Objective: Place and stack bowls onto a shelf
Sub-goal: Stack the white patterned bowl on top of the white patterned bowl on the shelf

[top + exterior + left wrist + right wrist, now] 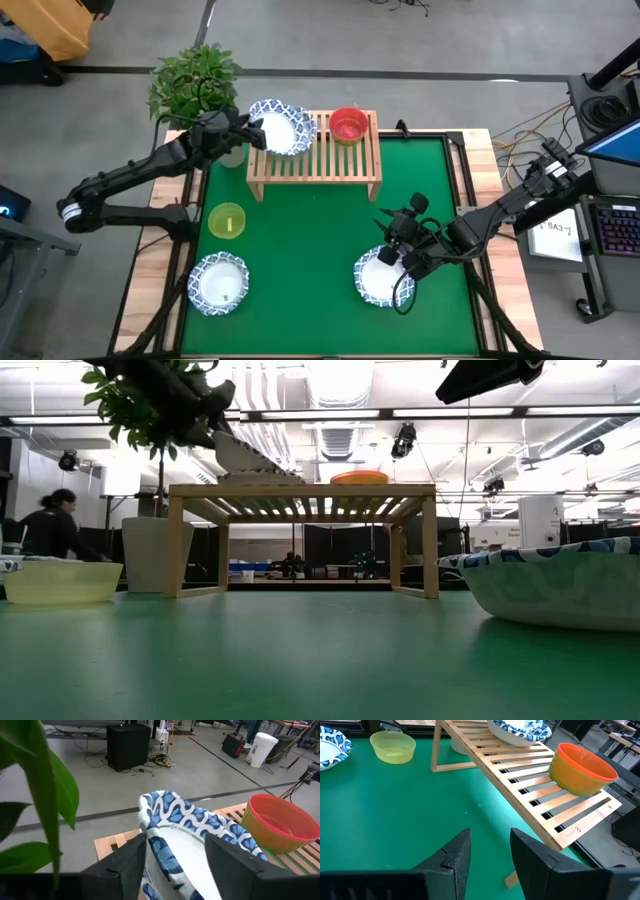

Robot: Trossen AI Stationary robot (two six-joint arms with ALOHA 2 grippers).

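Nearest, at the counter's (320,250) front edge, two blue-patterned bowls sit on the green mat: one at about 7 o'clock (218,283) and one at about 5 o'clock (383,277). The right claw (395,252) hovers over the mat just beyond the 5 o'clock bowl; in the right wrist view its dark fingers (451,854) stand apart with only green mat between them, gripping nothing. It does not touch the bowl's rim.

Farther in, at about 9 o'clock, a small yellow bowl (227,220) rests alone on the mat, just beyond the 7 o'clock bowl.

Farthest, at 12 o'clock, the wooden shelf (345,165) stands along the counter's back edge. A red-orange bowl (348,125) sits on its slats toward the right end. At the shelf's left end a third patterned bowl (281,126) sits on the slats, and a fourth lies on it, tilted in the low view. The left claw (250,130) is part open astride that bowl's left rim, one finger (131,865) outside the wall and one inside, as its wrist view shows. Just beyond the shelf's left corner, at about 11 o'clock, stands a potted plant (195,82).
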